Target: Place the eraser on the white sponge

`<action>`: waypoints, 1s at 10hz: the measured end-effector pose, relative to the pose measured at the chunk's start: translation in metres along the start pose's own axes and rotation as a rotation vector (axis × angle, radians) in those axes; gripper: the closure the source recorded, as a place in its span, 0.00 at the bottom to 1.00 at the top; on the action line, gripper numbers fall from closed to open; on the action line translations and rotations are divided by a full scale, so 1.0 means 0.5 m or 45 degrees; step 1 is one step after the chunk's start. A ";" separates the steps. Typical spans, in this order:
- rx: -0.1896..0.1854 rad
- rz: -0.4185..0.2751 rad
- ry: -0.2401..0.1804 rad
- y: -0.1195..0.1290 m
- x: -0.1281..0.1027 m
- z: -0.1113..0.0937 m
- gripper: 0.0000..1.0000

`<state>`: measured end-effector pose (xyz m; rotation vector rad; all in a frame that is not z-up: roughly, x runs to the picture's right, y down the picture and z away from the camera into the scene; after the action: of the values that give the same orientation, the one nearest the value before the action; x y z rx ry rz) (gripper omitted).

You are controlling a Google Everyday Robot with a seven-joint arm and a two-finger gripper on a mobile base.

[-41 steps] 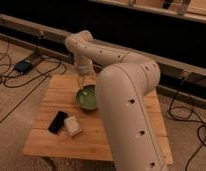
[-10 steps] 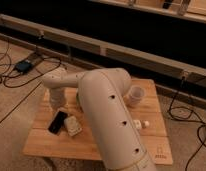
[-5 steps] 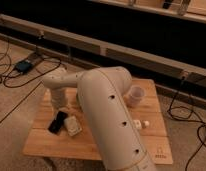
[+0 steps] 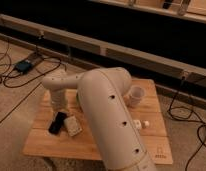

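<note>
The eraser [image 4: 57, 123], a flat black slab, lies on the left part of the wooden table [image 4: 51, 146]. The white sponge [image 4: 72, 126], a small off-white block, sits right beside it on its right, touching or nearly touching. My gripper [image 4: 58, 107] hangs down from the white wrist just above the far end of the eraser. My big white arm [image 4: 108, 115] crosses the middle of the table and hides what lies behind it.
A white cylindrical cup [image 4: 136, 95] stands at the back right of the table. A tiny white bottle-like item [image 4: 142, 123] lies at the right. Cables and a small box [image 4: 23, 65] lie on the floor at the left. The green bowl is hidden behind the arm.
The arm has swung from over the green bowl to the left and down, so the gripper now hangs over the eraser. In the last second it has barely moved.
</note>
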<state>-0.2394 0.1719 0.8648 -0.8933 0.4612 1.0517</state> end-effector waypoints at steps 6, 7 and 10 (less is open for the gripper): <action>-0.085 -0.094 0.005 0.030 -0.001 -0.005 0.91; -0.097 -0.108 0.004 0.036 0.000 -0.009 0.98; -0.136 -0.135 -0.007 0.037 0.004 -0.030 1.00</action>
<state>-0.2540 0.1646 0.8474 -0.9987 0.3517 0.9885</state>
